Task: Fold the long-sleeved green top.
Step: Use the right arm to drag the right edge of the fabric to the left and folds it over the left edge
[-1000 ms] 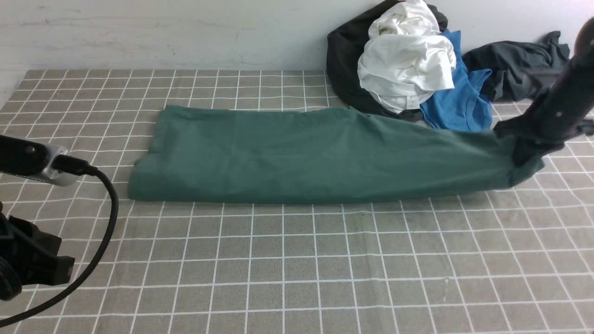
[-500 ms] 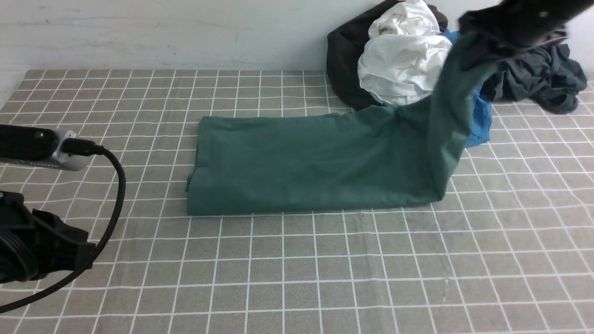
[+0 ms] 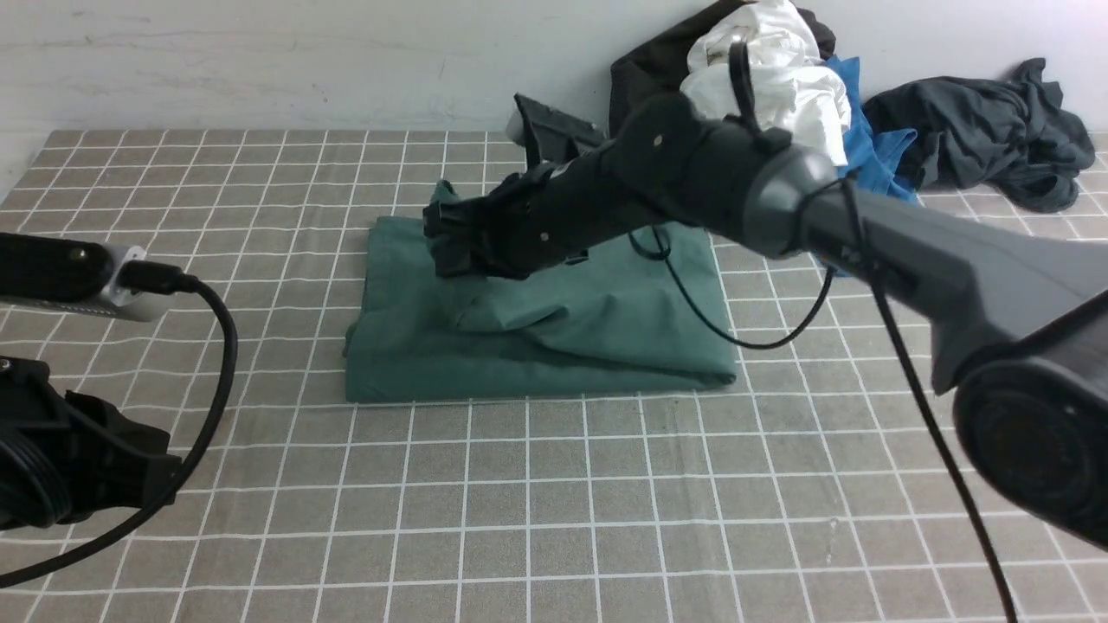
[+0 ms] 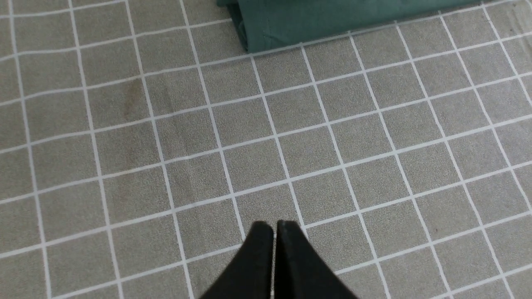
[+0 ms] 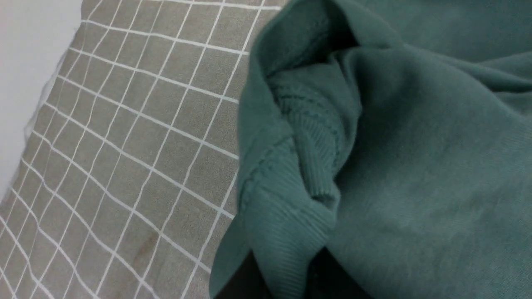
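The green long-sleeved top (image 3: 554, 337) lies folded over itself in the middle of the checked cloth. My right gripper (image 3: 446, 238) reaches across it to its far left part and is shut on the top's ribbed hem (image 5: 286, 245), which bunches up between the dark fingers in the right wrist view. My left gripper (image 4: 274, 226) hangs shut and empty over bare cloth, near the front left; a folded corner of the green top (image 4: 266, 25) shows well beyond its tips. The left arm (image 3: 61, 450) sits at the left edge of the front view.
A pile of clothes lies at the back right by the wall: a white garment (image 3: 779, 95), a blue shirt (image 3: 874, 147), a black garment (image 3: 645, 78) and a dark grey one (image 3: 987, 138). The right arm (image 3: 909, 251) and its cable (image 3: 736, 342) span the top's right side.
The right gripper has carried the top's right end up and over to the left, laying it on the left half. The top now covers about half its earlier length. The left arm stayed put.
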You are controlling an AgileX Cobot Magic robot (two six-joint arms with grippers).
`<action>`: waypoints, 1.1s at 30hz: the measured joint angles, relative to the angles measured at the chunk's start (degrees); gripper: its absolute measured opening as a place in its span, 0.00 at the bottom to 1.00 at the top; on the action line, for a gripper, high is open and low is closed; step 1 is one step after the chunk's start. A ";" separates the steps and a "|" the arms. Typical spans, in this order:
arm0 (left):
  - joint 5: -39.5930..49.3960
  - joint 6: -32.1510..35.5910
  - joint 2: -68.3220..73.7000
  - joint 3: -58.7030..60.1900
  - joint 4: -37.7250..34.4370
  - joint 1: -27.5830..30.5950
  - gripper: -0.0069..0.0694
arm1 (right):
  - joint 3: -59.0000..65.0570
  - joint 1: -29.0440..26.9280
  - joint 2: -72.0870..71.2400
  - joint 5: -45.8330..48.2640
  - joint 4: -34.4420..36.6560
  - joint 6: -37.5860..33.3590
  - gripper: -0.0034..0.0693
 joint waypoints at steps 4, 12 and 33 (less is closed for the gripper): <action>0.00 0.05 0.00 0.31 0.00 0.00 0.08 | 0.00 0.33 1.42 -2.87 4.72 -3.54 0.19; 0.00 0.05 0.00 0.31 0.00 0.00 0.08 | -3.12 0.39 1.42 -4.22 13.16 -17.38 0.50; 0.30 19.72 -6.67 0.44 -14.31 0.00 0.08 | -7.23 10.98 3.18 2.06 -24.17 -16.43 0.03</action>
